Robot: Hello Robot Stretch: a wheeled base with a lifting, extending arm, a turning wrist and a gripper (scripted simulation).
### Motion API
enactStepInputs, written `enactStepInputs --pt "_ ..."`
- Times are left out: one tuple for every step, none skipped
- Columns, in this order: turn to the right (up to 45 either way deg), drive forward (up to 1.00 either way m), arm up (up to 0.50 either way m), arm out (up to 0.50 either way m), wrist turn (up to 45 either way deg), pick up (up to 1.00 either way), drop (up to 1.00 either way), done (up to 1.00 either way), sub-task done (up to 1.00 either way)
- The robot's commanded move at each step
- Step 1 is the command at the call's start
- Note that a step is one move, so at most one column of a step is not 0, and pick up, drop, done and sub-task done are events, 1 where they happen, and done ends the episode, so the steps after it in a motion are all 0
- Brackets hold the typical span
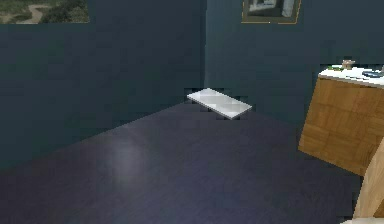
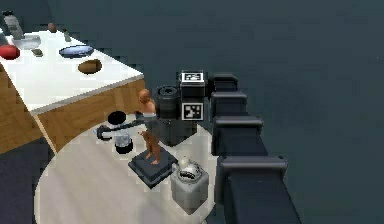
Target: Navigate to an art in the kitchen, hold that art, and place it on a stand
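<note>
A small brown statuette (image 2: 151, 146) stands upright on a dark square base on the round pale table (image 2: 80, 190). My arm (image 2: 245, 150) reaches in from the bottom edge, with two white marker squares (image 2: 191, 93) at its far end. Left of them is the dark gripper (image 2: 122, 123), its thin fingers (image 2: 112, 128) stretched across the statuette's middle. I cannot tell whether it holds anything. The statuette's top (image 2: 145, 98) shows beside the gripper's body.
A white-grey canister (image 2: 190, 184) stands on the table by the arm. A wooden counter (image 2: 70, 85) carries a red bowl (image 2: 8, 50), a blue plate (image 2: 72, 50) and a brown bowl (image 2: 90, 67). Ahead lie dark floor, a white slab (image 1: 220, 102), framed pictures (image 1: 270, 10) and a wooden cabinet (image 1: 345, 125).
</note>
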Motion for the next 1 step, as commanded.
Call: enactStepInputs --pt "0.0 0.0 0.0 0.0 9.0 0.0 0.0 0.0 0.0"
